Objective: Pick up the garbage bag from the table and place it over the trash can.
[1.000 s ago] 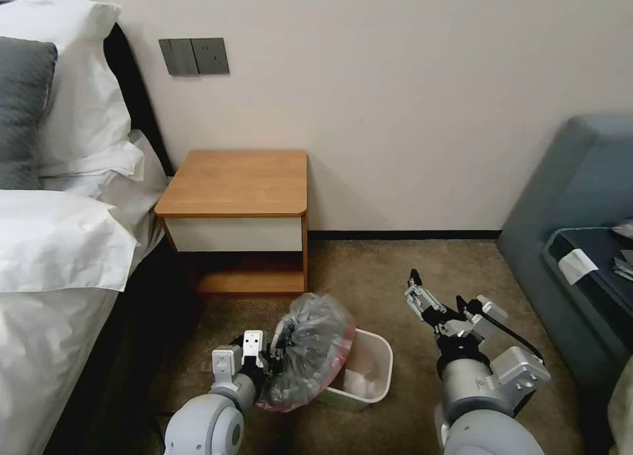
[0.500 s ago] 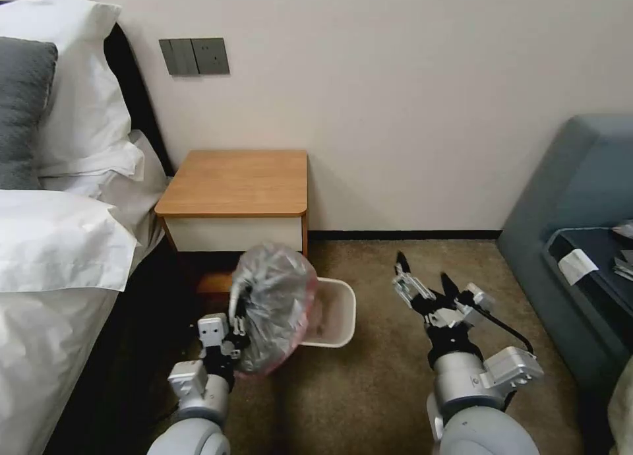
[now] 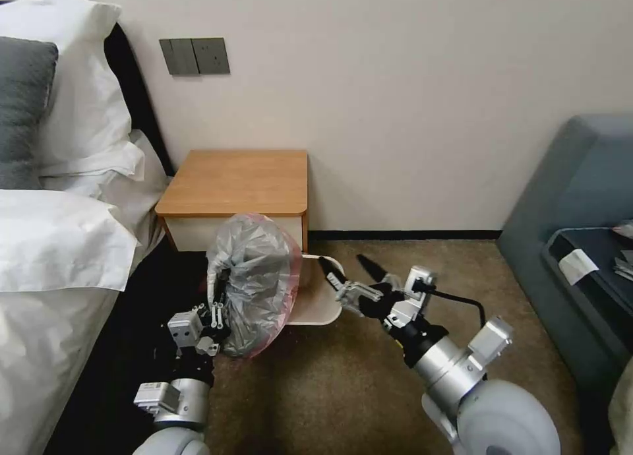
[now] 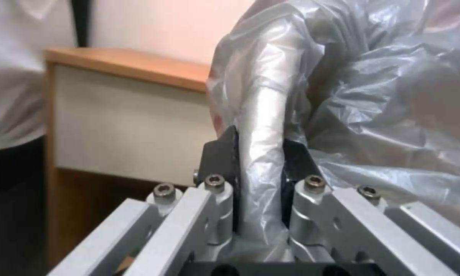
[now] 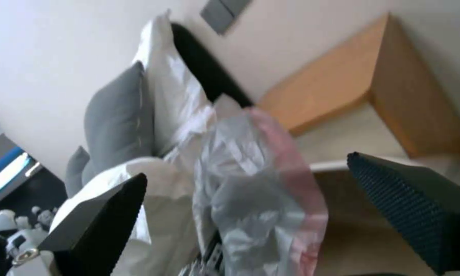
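Note:
The grey translucent garbage bag with a pink-red edge hangs bunched in front of the table, and my left gripper is shut on a fold of it. In the left wrist view, the left gripper pinches that fold of the bag between both pads. The cream trash can sits just right of the bag, its left part hidden behind it. My right gripper is open over the can's right rim. In the right wrist view, the right gripper faces the bag and the can's rim.
A bed with white pillows stands to the left, close to my left arm. A blue-grey sofa is at the right. Brown carpet lies open in front of me. The wall with a grey switch plate is behind the table.
My left gripper has carried the bag away from me and to the left, towards the table. The trash can has shifted the same way. My right gripper has swung left to the can's rim.

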{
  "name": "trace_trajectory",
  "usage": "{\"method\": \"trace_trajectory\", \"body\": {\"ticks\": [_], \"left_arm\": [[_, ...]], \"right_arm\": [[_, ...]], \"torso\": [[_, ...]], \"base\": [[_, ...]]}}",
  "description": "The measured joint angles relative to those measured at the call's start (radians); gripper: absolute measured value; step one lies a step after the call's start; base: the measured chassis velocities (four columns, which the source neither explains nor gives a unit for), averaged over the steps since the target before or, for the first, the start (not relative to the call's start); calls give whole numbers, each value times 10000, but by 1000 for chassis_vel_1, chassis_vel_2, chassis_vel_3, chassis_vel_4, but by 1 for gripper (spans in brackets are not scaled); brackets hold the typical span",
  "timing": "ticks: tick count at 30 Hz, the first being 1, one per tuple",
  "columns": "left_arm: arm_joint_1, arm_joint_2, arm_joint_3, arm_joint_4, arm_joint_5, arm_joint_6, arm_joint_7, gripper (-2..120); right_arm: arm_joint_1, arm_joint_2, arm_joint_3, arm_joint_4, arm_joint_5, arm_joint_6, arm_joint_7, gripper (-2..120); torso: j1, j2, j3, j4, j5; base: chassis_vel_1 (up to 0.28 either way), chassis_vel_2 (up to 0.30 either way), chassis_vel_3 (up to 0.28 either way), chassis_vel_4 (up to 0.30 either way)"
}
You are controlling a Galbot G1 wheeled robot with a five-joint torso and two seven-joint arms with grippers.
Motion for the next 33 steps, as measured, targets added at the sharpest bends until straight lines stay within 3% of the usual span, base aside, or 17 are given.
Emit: {"method": "trace_trajectory", "body": {"ticks": [13, 29, 33], "left_arm": [[90, 164, -126, -13, -113, -646, 653, 9], [222, 218, -452, -183, -602, -756, 1365, 9], [235, 216, -474, -127, -610, -760, 1367, 9]], "right_arm": [[1605, 226, -1660, -944, 183, -673, 1069, 100], [2649, 350, -2253, -1969, 128, -704, 1018, 100], [2665, 365, -2294, -1958, -63, -648, 883, 86]], "torso": [[0, 0, 0, 3, 1], [0, 0, 0, 3, 1], [0, 0, 0, 3, 0]], "base": [[0, 0, 0, 0], [0, 0, 0, 0], [0, 0, 0, 0]]}}
